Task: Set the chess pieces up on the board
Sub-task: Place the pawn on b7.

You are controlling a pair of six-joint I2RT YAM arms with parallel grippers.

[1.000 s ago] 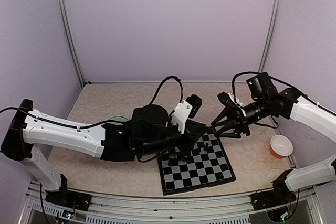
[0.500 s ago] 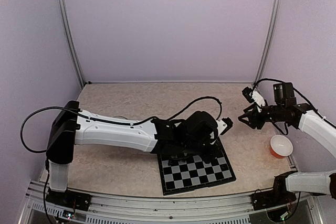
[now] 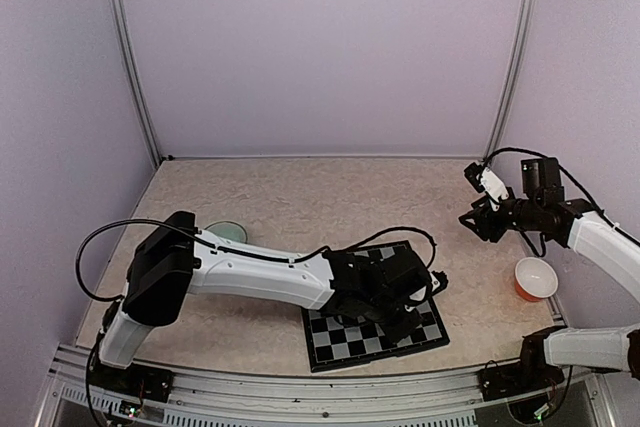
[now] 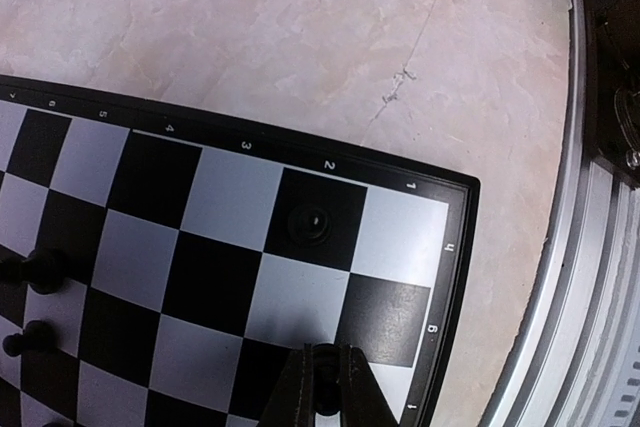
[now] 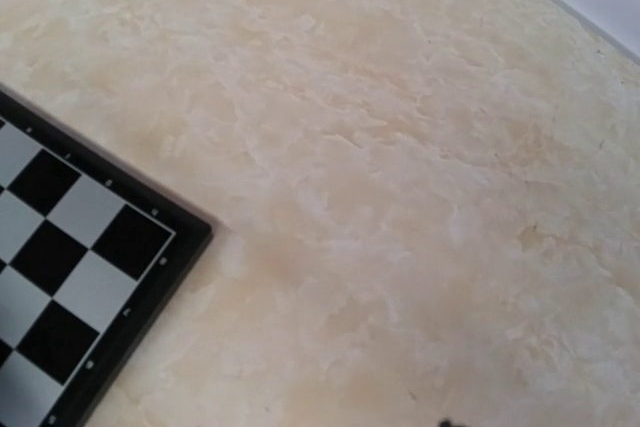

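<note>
The board lies near the table's front, right of centre. My left arm reaches across it, and my left gripper is low over its near right part. In the left wrist view the left gripper is shut on a small black chess piece above the board near its numbered corner. One piece stands on a black square close by, and two more stand at the left. My right gripper hangs off the board to the right; its jaws do not show clearly. The right wrist view shows only a board corner.
An orange cup stands at the right, beyond the board. A pale green bowl sits left of the board, partly behind the left arm. The metal rail of the table's front edge runs close to the board.
My left arm has stretched further right and lower over the board's near right part. My right arm has pulled back from the board's far corner to the right.
</note>
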